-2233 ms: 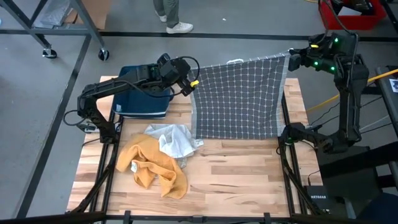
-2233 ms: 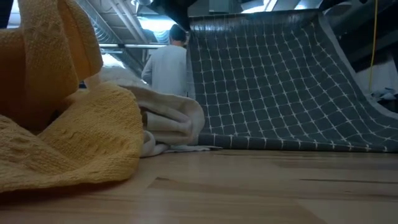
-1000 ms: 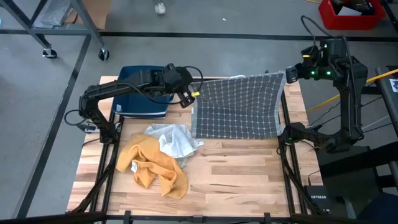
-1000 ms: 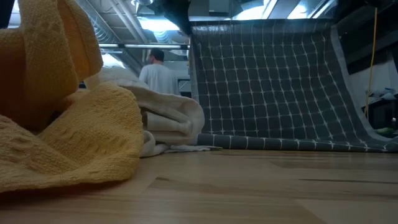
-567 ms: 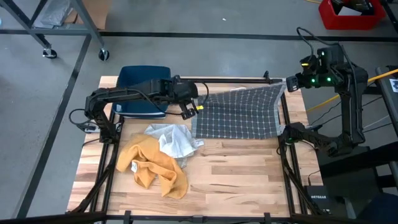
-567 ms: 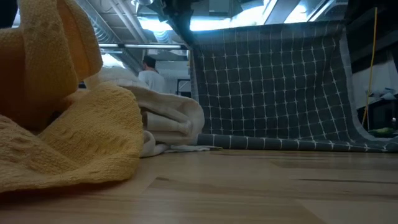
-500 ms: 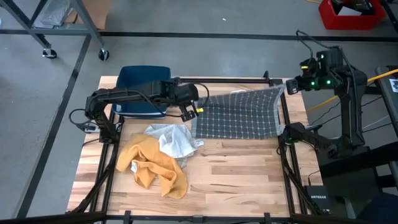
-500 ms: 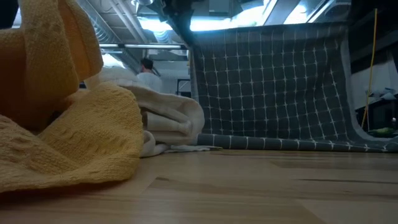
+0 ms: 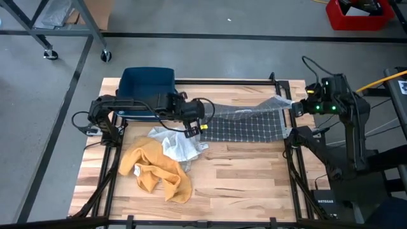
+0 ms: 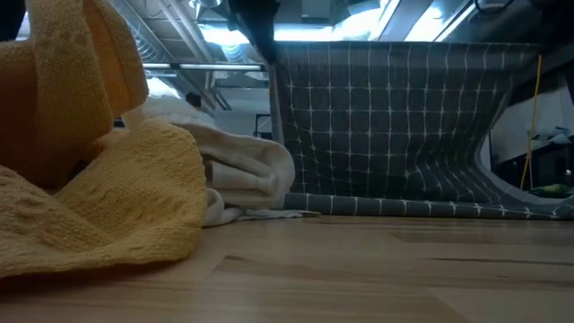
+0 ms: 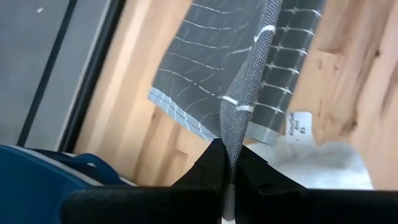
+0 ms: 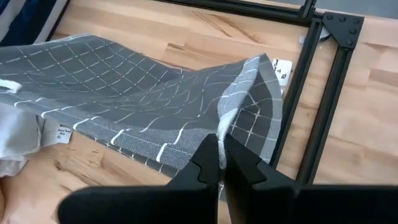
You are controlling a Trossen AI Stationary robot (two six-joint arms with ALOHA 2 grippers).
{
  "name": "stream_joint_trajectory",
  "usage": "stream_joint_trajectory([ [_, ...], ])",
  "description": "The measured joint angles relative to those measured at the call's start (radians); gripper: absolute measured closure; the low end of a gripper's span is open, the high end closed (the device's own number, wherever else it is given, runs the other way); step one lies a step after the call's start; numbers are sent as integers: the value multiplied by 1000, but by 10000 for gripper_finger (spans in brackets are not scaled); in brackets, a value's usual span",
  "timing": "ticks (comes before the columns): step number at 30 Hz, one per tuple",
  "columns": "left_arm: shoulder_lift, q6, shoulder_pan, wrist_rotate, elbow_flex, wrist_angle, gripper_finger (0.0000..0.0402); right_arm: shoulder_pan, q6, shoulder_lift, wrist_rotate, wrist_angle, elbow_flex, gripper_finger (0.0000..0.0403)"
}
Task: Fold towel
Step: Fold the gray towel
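A dark grey towel (image 9: 245, 124) with a white grid pattern hangs stretched between the two grippers over the far half of the wooden table (image 9: 241, 184), its lower hem lying on the boards while its upper edge is held up off them; in the low view it stands like a curtain (image 10: 395, 126) with the bottom edge resting on the wood. The left gripper (image 9: 196, 121) pinches one upper corner, its fingers (image 11: 214, 168) closed tight on a narrow fold of the cloth, and its arm reaches low and nearly flat across the table from the left side. The right gripper (image 9: 294, 107) clamps the opposite upper corner at the table's right edge, its fingers (image 12: 208, 158) shut on a bunched ridge of fabric just beside the black frame rail (image 12: 314, 106); its arm bends down from a raised elbow, green lights showing on the wrist. Just beside the towel's lower left corner lies a crumpled whitish cloth (image 9: 175, 143), touching a heaped yellow-orange towel (image 9: 156, 168) nearer the front. A dark blue bin (image 9: 146, 86) sits at the far left corner, behind the left arm.
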Motion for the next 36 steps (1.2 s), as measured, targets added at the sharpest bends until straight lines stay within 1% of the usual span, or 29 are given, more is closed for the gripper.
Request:
stream_joint_trajectory([
  [7,71,-30,-26,1,0,-21,402,0,47,-90,-1,0,-27,397],
  [14,174,7,-29,-13,0,-13,402,0,84,-164,-1,0,-28,397],
  [17,197,27,-27,-9,0,-15,402,0,129,-186,-16,-1,-28,397],
  [21,199,32,-31,12,0,-32,401,0,180,-204,-80,0,-28,397],
  [25,194,31,-32,14,0,-51,402,0,230,-209,-105,0,-28,397],
  [28,189,26,-32,14,0,-77,402,0,261,-209,-151,0,-28,397],
  [36,188,35,-36,14,0,-77,401,0,265,-228,-155,4,-37,397],
])
